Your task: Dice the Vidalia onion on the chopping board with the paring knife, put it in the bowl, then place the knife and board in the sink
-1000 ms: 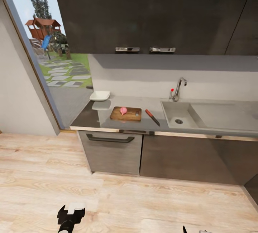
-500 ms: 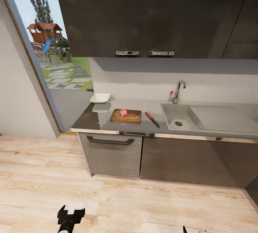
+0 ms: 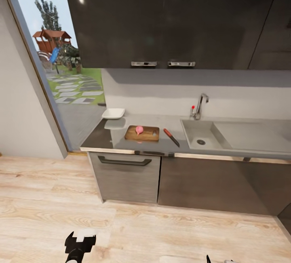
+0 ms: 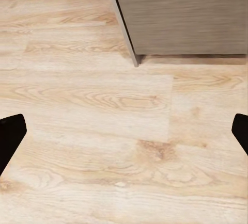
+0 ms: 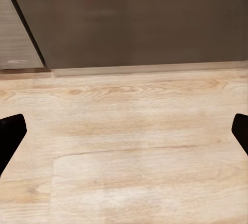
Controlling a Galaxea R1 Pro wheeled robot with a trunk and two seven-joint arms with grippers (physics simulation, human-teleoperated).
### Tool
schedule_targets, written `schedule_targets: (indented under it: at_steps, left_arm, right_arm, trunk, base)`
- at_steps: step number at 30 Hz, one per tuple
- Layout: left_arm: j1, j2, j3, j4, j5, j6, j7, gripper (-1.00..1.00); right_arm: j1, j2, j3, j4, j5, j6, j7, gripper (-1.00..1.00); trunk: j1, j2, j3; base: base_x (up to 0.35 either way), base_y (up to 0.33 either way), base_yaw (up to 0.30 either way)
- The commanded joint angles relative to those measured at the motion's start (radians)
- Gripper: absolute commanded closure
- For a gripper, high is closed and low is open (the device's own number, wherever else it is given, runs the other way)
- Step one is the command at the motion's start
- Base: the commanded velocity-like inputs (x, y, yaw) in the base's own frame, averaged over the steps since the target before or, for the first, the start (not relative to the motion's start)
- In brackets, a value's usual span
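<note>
On the table, the paring knife lies beside the chopping board: light, stiff, best gripped by its red handle. Both pincers gape wide, empty.

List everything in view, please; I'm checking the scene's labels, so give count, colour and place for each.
Vidalia onion: one, pinkish-red, on the chopping board.
Chopping board: one, brown wood, on the countertop left of the sink.
Paring knife: one, red handle, dark blade, between board and sink.
Bowl: one, white, countertop's left end.
Sink: one, grey, with chrome tap.
Countertop: one, grey.
Cabinets: dark grey, under and above the countertop.
Floor: pale wood.
Left gripper: black, open, over floor.
Right gripper: black, open, over floor.
</note>
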Motion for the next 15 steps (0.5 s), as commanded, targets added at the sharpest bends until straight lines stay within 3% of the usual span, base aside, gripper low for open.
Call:
schedule_targets:
  at_steps: [1, 15]
  left_arm:
    - [-0.002, -0.001, -0.008, 0.003, 0.007, -0.005, 0.001, -1.0]
    - [-0.002, -0.001, -0.008, 0.003, 0.007, -0.005, 0.001, -1.0]
  right_arm:
    - [-0.001, -0.001, 0.008, 0.0, -0.007, -0.003, -0.003, -1.0]
    - [-0.001, -0.001, 0.008, 0.0, -0.007, -0.003, -0.003, -1.0]
  trunk:
    - [0.001, -0.002, -0.001]
    - [0.001, -0.002, 0.021]
  base:
    - [0.0, 0.0, 0.0]
    - [0.0, 0.0, 0.0]
